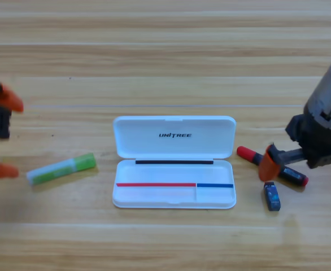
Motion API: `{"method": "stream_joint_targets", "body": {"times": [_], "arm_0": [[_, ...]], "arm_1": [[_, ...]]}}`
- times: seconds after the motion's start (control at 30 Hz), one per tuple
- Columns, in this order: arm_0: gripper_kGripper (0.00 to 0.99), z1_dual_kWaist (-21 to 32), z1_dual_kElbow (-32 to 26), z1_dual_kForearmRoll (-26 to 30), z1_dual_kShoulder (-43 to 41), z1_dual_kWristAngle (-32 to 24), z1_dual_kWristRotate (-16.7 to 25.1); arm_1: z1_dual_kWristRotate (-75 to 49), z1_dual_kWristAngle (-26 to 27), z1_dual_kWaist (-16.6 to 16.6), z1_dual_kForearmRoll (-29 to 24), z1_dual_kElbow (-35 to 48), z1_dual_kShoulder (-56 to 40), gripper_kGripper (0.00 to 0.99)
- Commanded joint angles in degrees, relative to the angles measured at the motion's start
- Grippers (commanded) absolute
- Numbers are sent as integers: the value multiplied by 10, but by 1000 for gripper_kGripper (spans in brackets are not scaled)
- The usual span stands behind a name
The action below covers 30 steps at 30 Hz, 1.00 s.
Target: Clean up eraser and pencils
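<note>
The black pencil with the long red end (248, 154) lies slanted just right of the white case (174, 199). My right gripper (269, 165) comes down from the upper right and hovers above the middle of this pencil, covering part of the barrel. The eraser (271, 196), a small dark block with a blue sleeve, rests on the table just below that gripper, apart from it. The pale green pencil (61, 169) lies left of the case. At the left edge my left gripper (5, 134) hangs open and holds nothing, its lower finger close to the green pencil's whitish end.
The white case lies open in the middle of the table, lid (174, 127) folded back away from the front edge and its tray holding none of the task's things. Bare wooden tabletop (165, 56) stretches behind and in front of it.
</note>
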Motion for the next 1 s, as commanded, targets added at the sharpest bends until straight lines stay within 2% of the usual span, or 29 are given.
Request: {"method": "stream_joint_targets", "body": {"times": [0.03, 0.2, 0.33, 0.5, 0.63, 0.77, 0.8, 0.9, 0.97, 1.0], "arm_0": [[920, 75, 85, -67, 25, -28, 52], [917, 144, 99, -78, 67, -78, 95], [917, 153, 100, -87, 101, -86, 119], [919, 153, 77, -99, 145, -90, 129], [919, 153, 42, -72, 159, -93, 129], [919, 153, -17, -16, 157, -101, 118], [919, 153, -34, 2, 162, -110, 117], [917, 153, -76, 32, 184, -134, 117], [917, 153, -95, 46, 195, -171, 130], [917, 153, -109, 61, 209, -183, 139]], "arm_1": [[36, 11, 0, -32, 14, 64, 946], [72, 3, 5, -37, 15, 92, 923], [92, 4, 9, -37, 15, 106, 922], [100, 4, 17, -38, 15, 117, 853], [108, 6, 22, -41, 14, 123, 824], [115, 8, 25, -45, 14, 128, 801], [117, 10, 26, -46, 14, 129, 770], [120, 11, 27, -46, 13, 135, 769], [122, 9, 27, -47, 13, 138, 759], [122, 8, 27, -47, 13, 140, 724]]}}
